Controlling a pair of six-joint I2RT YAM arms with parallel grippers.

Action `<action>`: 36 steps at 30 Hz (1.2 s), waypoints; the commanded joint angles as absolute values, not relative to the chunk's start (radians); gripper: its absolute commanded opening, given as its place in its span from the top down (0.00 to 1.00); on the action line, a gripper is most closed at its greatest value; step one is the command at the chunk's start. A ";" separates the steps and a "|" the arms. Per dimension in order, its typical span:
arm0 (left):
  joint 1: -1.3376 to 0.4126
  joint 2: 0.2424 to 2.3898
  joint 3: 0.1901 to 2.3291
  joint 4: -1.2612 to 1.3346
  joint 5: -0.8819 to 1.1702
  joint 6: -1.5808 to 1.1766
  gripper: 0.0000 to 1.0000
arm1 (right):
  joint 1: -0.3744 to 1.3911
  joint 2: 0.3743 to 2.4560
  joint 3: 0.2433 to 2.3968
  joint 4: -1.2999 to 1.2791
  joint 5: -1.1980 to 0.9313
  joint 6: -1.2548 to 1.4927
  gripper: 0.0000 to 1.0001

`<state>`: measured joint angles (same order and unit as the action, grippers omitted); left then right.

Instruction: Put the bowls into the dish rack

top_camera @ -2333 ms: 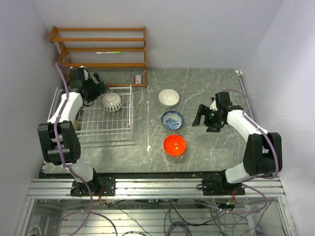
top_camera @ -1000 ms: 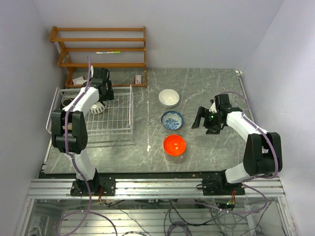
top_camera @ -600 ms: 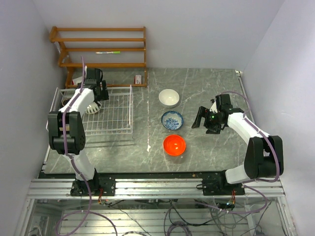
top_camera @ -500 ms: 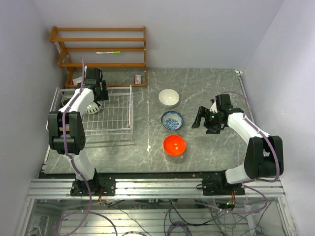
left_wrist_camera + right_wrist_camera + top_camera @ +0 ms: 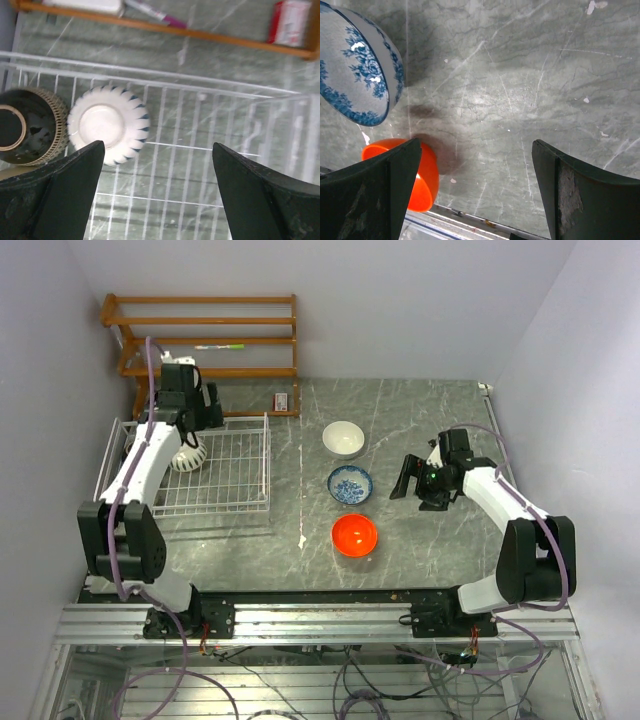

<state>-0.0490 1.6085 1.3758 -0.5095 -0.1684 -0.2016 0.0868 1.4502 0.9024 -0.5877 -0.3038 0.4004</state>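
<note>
Lifting clear now — the left claw [image 5: 156,147], released and wide, has left the upturned blue-trimmed bowl [image 5: 107,131] below it in the dish rack [image 5: 210,89] — one more loaded.

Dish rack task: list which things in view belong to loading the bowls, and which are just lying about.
Job: dish rack; white bowl; blue-patterned bowl; orange bowl; upturned bowl and dark bowl, already in the rack.
Lying about: wooden shelf; pen; red packet.

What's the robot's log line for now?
left gripper: open over dish rack | right gripper: open, empty | on table: white bowl, blue-patterned bowl, orange bowl
</note>
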 commanded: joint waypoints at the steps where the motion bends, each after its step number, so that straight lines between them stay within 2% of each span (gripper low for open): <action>1: -0.171 1.510 1.446 -0.509 -0.113 -0.198 0.01 | 0.080 1.440 0.981 -0.615 -0.291 0.408 0.08; 7: -0.361 1.553 1.538 -0.453 -0.046 -0.227 0.01 | 0.080 1.449 1.087 -0.659 -0.274 0.420 0.07; 13: -0.559 1.791 1.807 -0.524 -0.053 -0.175 0.01 | 0.078 1.438 1.125 -0.666 -0.248 0.447 0.07; 18: -0.672 1.979 1.950 -0.530 -0.009 -0.166 0.03 | 0.056 1.405 1.113 -0.667 -0.196 0.488 0.07; 25: -0.783 2.194 2.109 -0.593 0.015 -0.112 0.07 | -0.009 1.379 1.071 -0.678 -0.199 0.477 0.07; 36: -0.805 2.415 2.228 -0.578 -0.088 -0.079 0.11 | -0.037 1.372 1.025 -0.657 -0.248 0.477 0.07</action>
